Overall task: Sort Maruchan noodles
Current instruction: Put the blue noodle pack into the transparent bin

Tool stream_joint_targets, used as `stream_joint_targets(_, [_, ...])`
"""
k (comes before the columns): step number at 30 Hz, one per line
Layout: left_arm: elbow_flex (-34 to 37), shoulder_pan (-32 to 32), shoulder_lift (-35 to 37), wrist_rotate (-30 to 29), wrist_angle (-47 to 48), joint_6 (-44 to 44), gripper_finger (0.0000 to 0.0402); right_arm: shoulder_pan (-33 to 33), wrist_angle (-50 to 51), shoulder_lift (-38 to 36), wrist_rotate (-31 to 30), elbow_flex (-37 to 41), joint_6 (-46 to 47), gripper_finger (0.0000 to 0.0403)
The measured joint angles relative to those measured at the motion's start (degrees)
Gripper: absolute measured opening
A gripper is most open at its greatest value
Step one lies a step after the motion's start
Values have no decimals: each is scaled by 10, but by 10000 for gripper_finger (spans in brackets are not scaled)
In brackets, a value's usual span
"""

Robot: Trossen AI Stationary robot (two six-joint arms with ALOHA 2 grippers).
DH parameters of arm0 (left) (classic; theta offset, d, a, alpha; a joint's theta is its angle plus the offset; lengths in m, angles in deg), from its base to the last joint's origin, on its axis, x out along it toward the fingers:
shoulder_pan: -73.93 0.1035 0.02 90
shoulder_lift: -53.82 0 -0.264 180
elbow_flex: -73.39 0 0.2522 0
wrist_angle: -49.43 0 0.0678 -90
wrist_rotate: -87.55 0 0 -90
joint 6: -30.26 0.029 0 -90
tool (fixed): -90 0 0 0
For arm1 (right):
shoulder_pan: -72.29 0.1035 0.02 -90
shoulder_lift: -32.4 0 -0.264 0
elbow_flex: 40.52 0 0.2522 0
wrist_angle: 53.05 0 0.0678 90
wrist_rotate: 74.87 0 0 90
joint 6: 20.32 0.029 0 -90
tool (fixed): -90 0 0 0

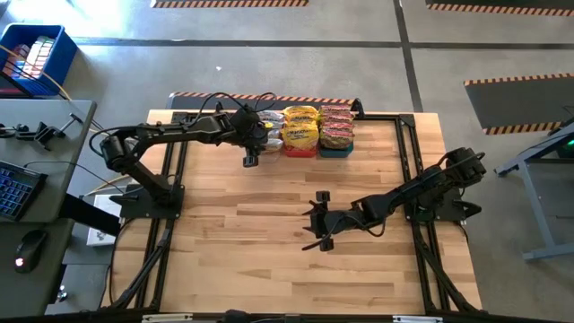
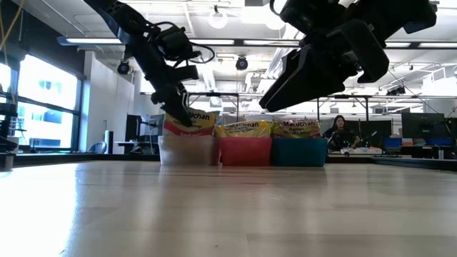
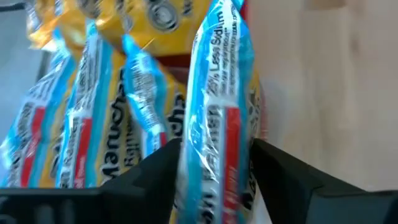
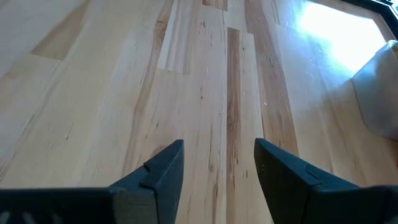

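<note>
While the left gripper (image 1: 250, 154) hangs over the clear bin (image 2: 187, 150) at the table's twelve o'clock edge, a silvery packet (image 3: 221, 112) stands on its edge between the two fingers (image 3: 283, 177). The fingers sit close on each side of it, but I cannot tell if they pinch it or have let go. More silvery packets (image 3: 81, 124) stand just beside it in the same bin. The yellow packets (image 1: 300, 128) fill the red bin (image 2: 245, 150) next door, and the pink packets (image 1: 336, 126) fill the teal bin (image 2: 298, 150) at the three o'clock end of the row. All three bins look full, so the sorting seems nearly done. The right gripper (image 1: 320, 220) waits over bare wood near the middle of the table (image 1: 269, 224), with its fingers apart and nothing in them. A packet like this is probably light and crinkly, with a slick wrapper. The noodle block inside may crack if squeezed hard. I think the best hold is across the flat middle, gently, not on the thin floppy ends.
</note>
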Motion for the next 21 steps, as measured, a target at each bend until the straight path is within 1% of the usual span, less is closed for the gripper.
stream_joint_targets(2, [0, -3, 0, -18, 1, 0, 195, 0, 0, 0, 0, 0, 0, 176])
stream_joint_targets(4, [0, -3, 7, -24, 5, 5, 198, 0, 0, 0, 0, 0, 0, 176])
stream_joint_targets(11, [0, -10, 52, -42, 1, 15, 190, 0, 0, 0, 0, 0, 0, 176])
stream_joint_targets(16, [-1, -12, 75, -44, 23, 1, 188, 0, 0, 0, 0, 0, 0, 176])
stream_joint_targets(18, [-1, -13, 77, -44, 38, -5, 181, 0, 0, 0, 0, 0, 0, 176])
stream_joint_targets(21, [-1, -12, 76, -44, 64, -12, 154, 0, 0, 0, 0, 0, 0, 176])
